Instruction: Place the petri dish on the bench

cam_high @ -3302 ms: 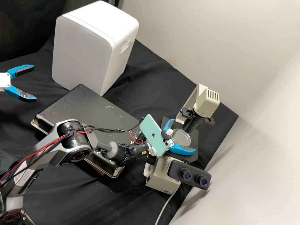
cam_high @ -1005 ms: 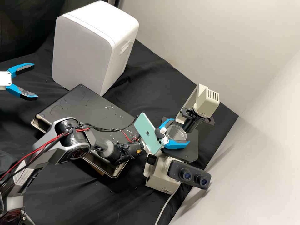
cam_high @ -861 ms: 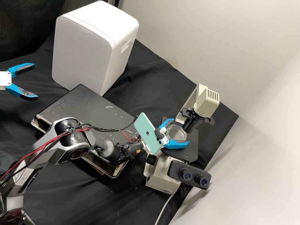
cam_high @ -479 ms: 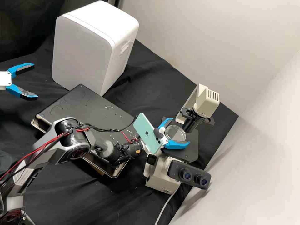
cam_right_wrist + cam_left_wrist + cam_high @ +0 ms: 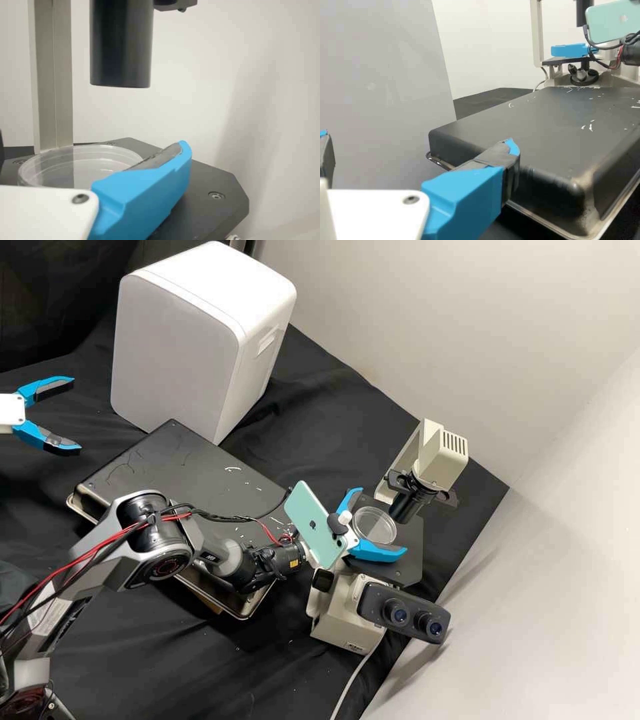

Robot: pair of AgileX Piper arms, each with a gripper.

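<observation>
Black cloth covers the bench point(image 5: 320, 413); from above, the right gripper point(image 5: 381, 521) gapes around the petri dish point(image 5: 375, 527) on the microscope stage point(image 5: 415, 533), while the left gripper point(image 5: 73, 415) gapes far off. Left wrist: a black tray point(image 5: 560, 140). Right wrist: the dish under a dark objective point(image 5: 121, 42).

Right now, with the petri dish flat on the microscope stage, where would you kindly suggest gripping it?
Take the petri dish by its low side wall, across its width, coming in level from the side of the open right pincer. It is shallow and round, and the black tube hanging above it probably blocks a grasp from the top.
</observation>
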